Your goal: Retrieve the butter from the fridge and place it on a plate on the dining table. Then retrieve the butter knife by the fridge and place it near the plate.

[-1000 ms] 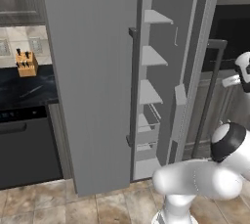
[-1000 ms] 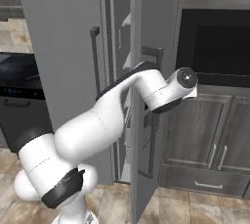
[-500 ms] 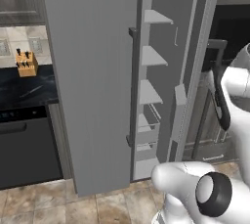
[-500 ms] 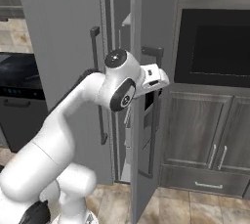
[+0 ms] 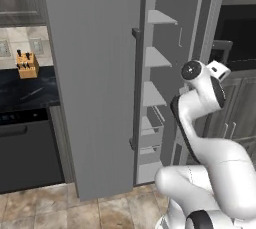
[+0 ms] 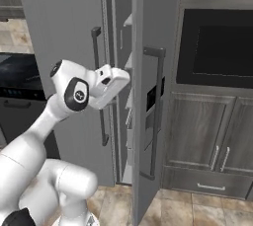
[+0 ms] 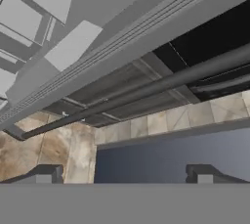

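Well, the fridge [image 5: 100, 88] stands at twelve o'clock, matte grey slab doors, the right one ajar on pale flat shelves [image 5: 159, 18]; the gripper [image 7: 124, 171] hangs before them, blunt dark fingers spread wide, empty.

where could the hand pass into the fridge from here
Between the shut left fridge door and the open right one runs a narrow upright gap, bordered by their dark bar handles. Inside it, the pale shelves have bare room above each. It gets crowded low down, where bins stack closely. The gripper is open.
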Available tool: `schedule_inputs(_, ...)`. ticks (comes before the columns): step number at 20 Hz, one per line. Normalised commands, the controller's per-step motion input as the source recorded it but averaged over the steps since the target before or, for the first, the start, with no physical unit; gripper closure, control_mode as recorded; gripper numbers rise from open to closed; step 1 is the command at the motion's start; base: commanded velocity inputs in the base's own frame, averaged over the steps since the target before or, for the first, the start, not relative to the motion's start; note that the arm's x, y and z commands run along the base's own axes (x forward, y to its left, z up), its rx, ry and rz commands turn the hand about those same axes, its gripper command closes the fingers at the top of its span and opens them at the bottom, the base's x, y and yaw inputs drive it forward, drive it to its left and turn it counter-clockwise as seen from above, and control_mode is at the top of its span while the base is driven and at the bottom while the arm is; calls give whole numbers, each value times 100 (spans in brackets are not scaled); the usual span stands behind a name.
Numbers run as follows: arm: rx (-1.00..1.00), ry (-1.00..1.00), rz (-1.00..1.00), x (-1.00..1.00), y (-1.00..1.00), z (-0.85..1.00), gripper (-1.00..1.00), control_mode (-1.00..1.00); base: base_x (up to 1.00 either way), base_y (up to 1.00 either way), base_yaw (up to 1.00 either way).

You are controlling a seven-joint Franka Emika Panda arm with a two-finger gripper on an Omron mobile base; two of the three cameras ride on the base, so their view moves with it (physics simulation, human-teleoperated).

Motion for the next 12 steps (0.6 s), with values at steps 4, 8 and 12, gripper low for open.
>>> schedule_inputs(4,-17,1,-14,5,97,0,-100,-100,0,0,0)
schedule_inputs(8,-15,3,-12,8,82,0,-100,-100,0,0,0)
schedule_inputs(12,-5,7,-1,50,15,0,-100,-100,0,0,0)
